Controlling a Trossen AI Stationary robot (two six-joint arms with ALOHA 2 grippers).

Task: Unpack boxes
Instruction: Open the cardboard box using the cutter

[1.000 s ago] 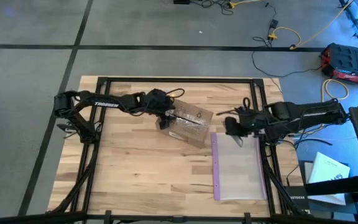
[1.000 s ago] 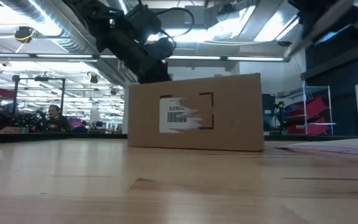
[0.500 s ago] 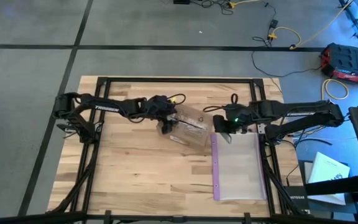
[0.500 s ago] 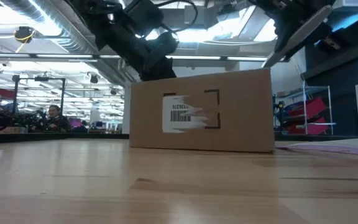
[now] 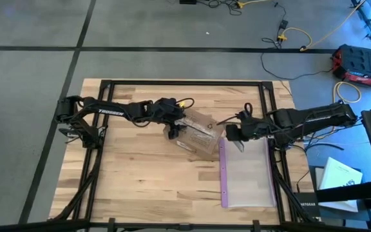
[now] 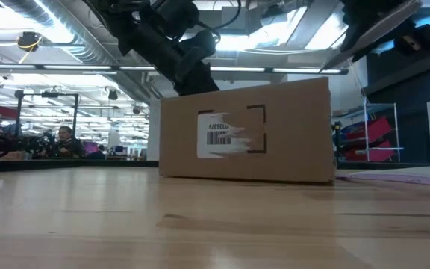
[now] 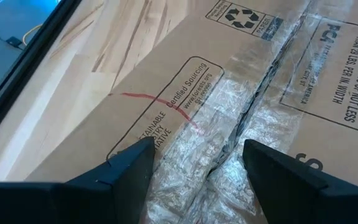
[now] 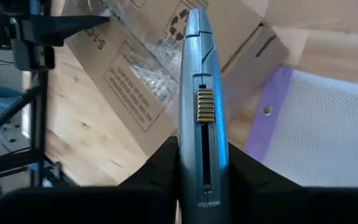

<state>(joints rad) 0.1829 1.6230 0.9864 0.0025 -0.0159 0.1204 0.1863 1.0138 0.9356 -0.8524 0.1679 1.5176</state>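
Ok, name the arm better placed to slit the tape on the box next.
Probably the right: its hand holds the grey cutter, tip by the taped box. The left hand is open over the seam, toolless.

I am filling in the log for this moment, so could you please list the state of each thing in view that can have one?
Box: closed, top seam still taped, flat on the table.
Left end effector: open, fingers astride the taped seam.
Right end effector: shut on the grey cutter, at the box's right end.
Grey cutter: held, tip pointing at the box.
Clear bag: flat on the table, beside the box.
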